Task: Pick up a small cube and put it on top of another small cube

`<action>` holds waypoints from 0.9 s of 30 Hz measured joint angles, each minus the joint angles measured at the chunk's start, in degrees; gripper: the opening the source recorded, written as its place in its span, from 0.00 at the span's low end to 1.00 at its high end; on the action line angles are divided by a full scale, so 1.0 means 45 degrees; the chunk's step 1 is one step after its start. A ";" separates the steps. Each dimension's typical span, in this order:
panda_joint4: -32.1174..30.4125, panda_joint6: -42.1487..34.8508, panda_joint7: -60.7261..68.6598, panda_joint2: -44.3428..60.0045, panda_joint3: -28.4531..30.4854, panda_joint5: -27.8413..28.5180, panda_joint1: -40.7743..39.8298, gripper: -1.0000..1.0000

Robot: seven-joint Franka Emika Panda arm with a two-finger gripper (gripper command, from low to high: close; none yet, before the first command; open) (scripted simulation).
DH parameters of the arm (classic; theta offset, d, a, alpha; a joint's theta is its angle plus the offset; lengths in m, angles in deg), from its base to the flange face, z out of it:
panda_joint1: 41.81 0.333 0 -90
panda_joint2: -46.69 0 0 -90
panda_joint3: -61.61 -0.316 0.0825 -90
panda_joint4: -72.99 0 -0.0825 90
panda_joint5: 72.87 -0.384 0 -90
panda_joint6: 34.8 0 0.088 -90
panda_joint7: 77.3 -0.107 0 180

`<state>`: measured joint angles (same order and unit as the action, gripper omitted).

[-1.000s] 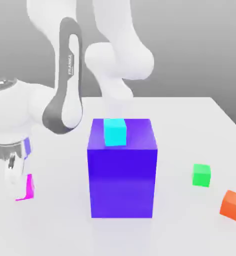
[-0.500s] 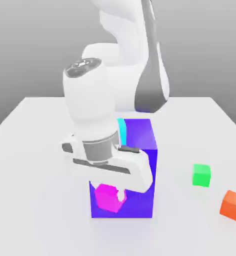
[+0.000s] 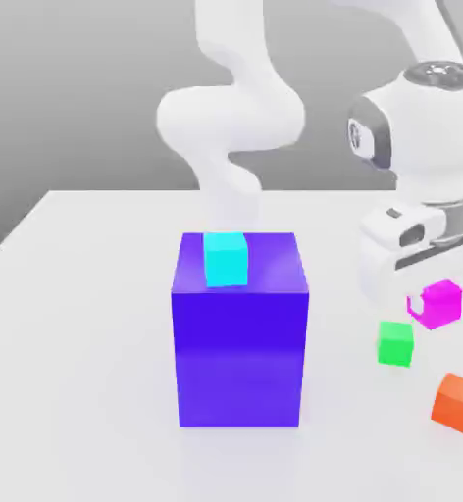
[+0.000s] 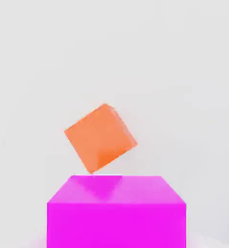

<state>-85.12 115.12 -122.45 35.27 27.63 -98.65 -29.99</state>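
Cubes of small size number four: one magenta cube (image 3: 445, 302), one green cube (image 3: 395, 343), one orange cube (image 3: 457, 403) and one cyan cube (image 3: 226, 260). Large blocks number one: the blue-violet block (image 3: 240, 358), which serves as the reference for all positions. One robot arm (image 3: 231, 118) is present; its base section rises behind the blue-violet block.

The blue-violet block stands upright on the worktop (image 3: 88, 343). The cyan cube rests on top of the blue-violet block, toward its exterior-view left side. The green cube rests on the worktop to the exterior view's right of the blue-violet block, well apart from it. The orange cube rests farther to the exterior view's right of the same block, near the green cube and turned at an angle.

The end effector (image 3: 435, 306) is to the exterior view's right of the blue-violet block, pinching the magenta cube. The magenta cube is at the fingertips, raised off the worktop, near the green cube and apart from it.
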 joint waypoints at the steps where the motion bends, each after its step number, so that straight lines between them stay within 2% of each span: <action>1: -0.0352 0.0084 -0.0389 -0.0225 -0.0349 0.0057 0.0205 0.00; 5: -0.1381 0.0406 -0.1963 -0.0745 -0.1624 0.0849 0.0298 0.00; 18: -0.1261 0.1774 -0.4077 0.0776 -0.2787 0.3744 -0.1506 0.00; 22: -0.1303 0.2601 -0.5199 0.1747 -0.3036 0.5349 -0.2133 0.00; 25: -0.1345 0.3247 -0.6481 0.2631 -0.2822 0.7183 -0.2403 0.00; 27: -0.1361 0.3661 -0.7464 0.3249 -0.2233 0.8587 -0.2148 0.00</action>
<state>-91.25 131.60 -156.04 49.89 17.58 -60.01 -39.66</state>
